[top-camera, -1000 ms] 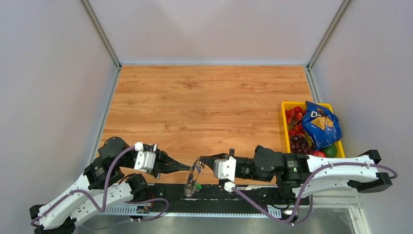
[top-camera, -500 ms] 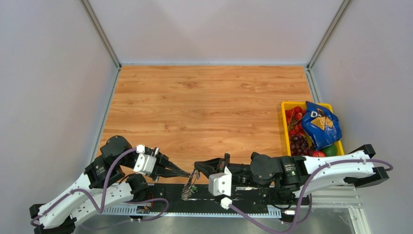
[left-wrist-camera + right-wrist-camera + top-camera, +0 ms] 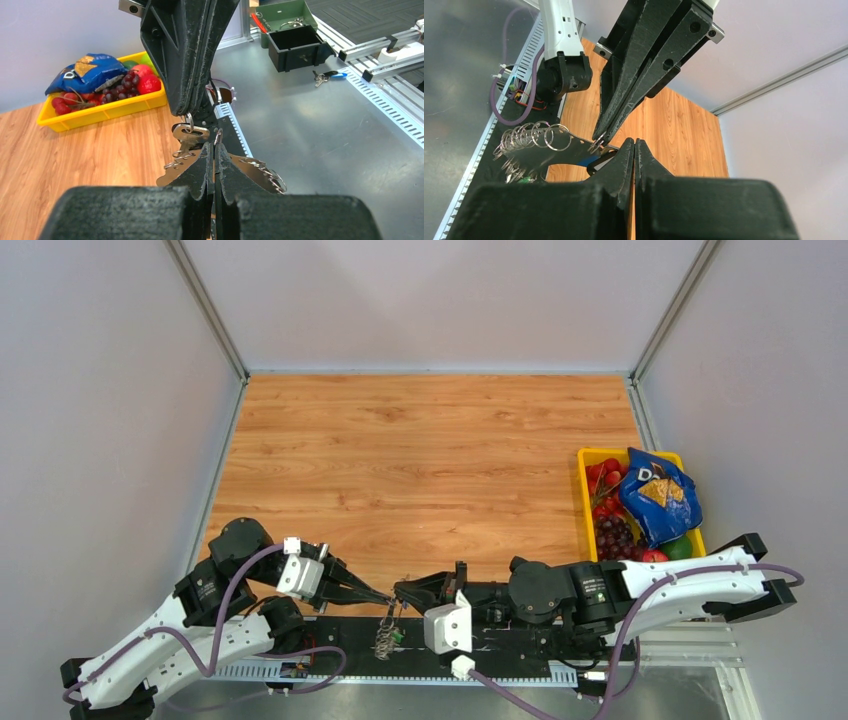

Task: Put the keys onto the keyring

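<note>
My left gripper [image 3: 386, 599] and right gripper [image 3: 400, 590] meet tip to tip at the table's near edge. The keyring [image 3: 385, 638], with its fringe of small rings and a green tag, hangs below them over the black base rail. In the left wrist view my left gripper [image 3: 216, 150] is shut on the keyring's thin wire, and the ring fringe [image 3: 262, 170] trails to the right. A silver key [image 3: 191, 134] hangs from the right gripper's tip. In the right wrist view my right gripper [image 3: 634, 144] is shut, with a black and blue key head [image 3: 594, 161] beside it and the keyring's fringe [image 3: 534, 136] to the left.
A yellow tray [image 3: 586, 456] with fruit and a blue chip bag [image 3: 655, 495] stands at the right table edge. Off the table, a black box [image 3: 297, 45], a green box [image 3: 287, 12] and more keys with a blue tag [image 3: 327, 76] lie on the metal floor.
Both grippers have moved toward the near edge, the right arm also leftward. The keyring has shifted with them and still hangs over the base rail.
</note>
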You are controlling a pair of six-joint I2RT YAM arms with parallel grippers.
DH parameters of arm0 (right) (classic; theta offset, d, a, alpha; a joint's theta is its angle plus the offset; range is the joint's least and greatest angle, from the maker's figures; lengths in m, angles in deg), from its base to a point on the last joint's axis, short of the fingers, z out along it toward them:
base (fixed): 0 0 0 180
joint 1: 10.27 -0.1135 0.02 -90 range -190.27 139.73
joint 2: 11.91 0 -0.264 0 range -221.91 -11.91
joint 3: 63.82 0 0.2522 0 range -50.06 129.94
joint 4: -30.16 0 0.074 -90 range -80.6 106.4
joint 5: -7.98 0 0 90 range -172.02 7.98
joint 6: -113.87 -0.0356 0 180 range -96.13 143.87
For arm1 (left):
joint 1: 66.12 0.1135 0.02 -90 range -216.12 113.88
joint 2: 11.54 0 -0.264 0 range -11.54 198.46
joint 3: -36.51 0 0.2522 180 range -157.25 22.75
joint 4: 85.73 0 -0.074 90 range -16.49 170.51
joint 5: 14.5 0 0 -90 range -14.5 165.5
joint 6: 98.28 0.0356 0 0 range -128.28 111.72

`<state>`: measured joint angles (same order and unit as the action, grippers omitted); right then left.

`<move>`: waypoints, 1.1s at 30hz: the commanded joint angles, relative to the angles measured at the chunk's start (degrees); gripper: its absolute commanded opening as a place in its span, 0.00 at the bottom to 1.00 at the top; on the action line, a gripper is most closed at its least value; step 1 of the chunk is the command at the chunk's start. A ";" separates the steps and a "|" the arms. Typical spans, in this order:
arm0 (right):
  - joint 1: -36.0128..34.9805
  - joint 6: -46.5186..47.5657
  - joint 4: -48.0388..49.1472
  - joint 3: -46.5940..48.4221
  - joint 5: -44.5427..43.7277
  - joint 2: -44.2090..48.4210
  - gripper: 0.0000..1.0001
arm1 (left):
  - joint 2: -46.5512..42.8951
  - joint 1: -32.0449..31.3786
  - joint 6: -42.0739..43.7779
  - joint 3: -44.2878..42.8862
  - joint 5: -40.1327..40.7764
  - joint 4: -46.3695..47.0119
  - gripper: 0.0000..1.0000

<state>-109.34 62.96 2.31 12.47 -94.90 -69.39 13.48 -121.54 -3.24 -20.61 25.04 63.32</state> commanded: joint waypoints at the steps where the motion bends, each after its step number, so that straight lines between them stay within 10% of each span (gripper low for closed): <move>1: -0.77 -0.83 -1.12 3.21 0.75 -0.83 0.00 | -0.31 -0.15 1.84 -2.22 0.09 1.65 0.00; 33: -2.92 -1.51 -3.41 3.34 0.06 -1.15 0.00 | -1.10 -0.16 1.97 -1.84 1.03 1.90 0.00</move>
<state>-111.39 61.52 -0.94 13.86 -94.40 -71.18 12.93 -121.54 -2.76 -20.61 25.63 62.99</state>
